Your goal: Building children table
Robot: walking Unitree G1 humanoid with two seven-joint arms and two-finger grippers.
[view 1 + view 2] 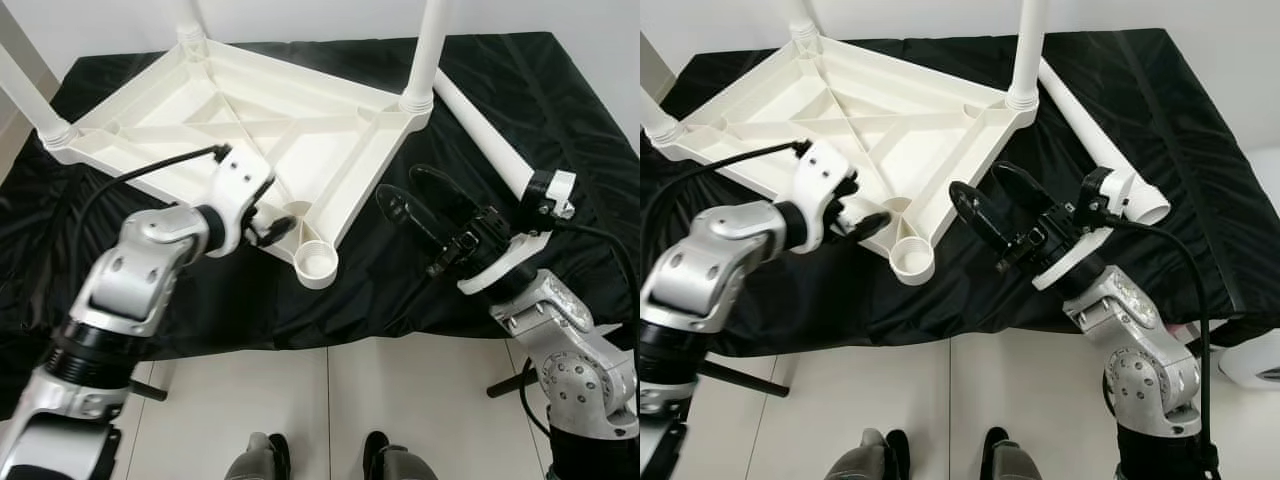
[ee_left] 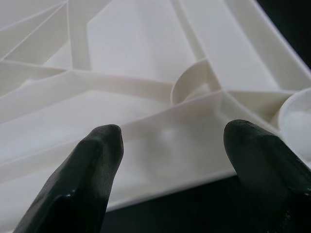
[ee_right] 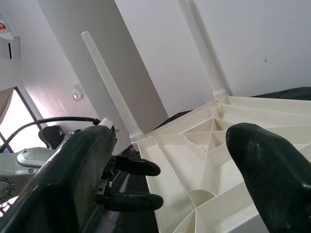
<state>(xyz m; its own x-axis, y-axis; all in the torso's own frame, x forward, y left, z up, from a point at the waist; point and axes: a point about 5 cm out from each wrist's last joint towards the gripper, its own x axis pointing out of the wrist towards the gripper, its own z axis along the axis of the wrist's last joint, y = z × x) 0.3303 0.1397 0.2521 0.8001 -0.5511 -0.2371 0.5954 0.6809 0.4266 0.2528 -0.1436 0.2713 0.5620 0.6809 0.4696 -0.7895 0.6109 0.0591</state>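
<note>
The white plastic table top (image 1: 250,120) lies upside down on a black cloth (image 1: 560,90). Three white legs stand in its corner sockets: left (image 1: 25,95), back (image 1: 190,15) and right (image 1: 428,50). The near corner socket (image 1: 318,262) holds nothing. A loose leg (image 1: 490,140) lies on the cloth to the right. My left gripper (image 1: 272,228) is open at the top's near edge, beside that socket, with the rim (image 2: 160,136) between its fingers. My right gripper (image 1: 420,200) is open above the cloth, right of the near corner, nothing held.
The cloth-covered surface ends at a front edge (image 1: 330,335) just before my feet (image 1: 380,460) on the tiled floor. A white wall (image 1: 300,20) runs behind. A black rod (image 1: 510,382) sticks out under the edge at the right.
</note>
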